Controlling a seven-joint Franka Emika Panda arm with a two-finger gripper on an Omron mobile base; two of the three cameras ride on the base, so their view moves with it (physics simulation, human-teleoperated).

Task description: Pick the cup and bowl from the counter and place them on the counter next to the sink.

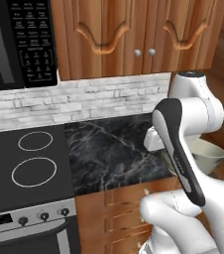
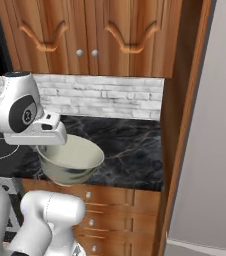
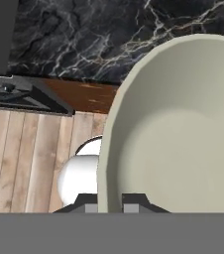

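Observation:
The bowl, wide and pale cream, hangs in the air over the front edge of the counter, a black marble top. My gripper is shut on the bowl's left rim, one fingertip outside the wall and the other inside. In the hand view the bowl takes up the right half, with the counter beyond it and wooden floor below. In the left base view the bowl peeks out behind my arm at the counter's right end. The cup and the sink are out of view.
A black stovetop with white rings adjoins the counter on the left, under a microwave. Wooden wall cabinets hang above. A tall wooden panel closes the counter's right end. Drawers sit below the front edge.

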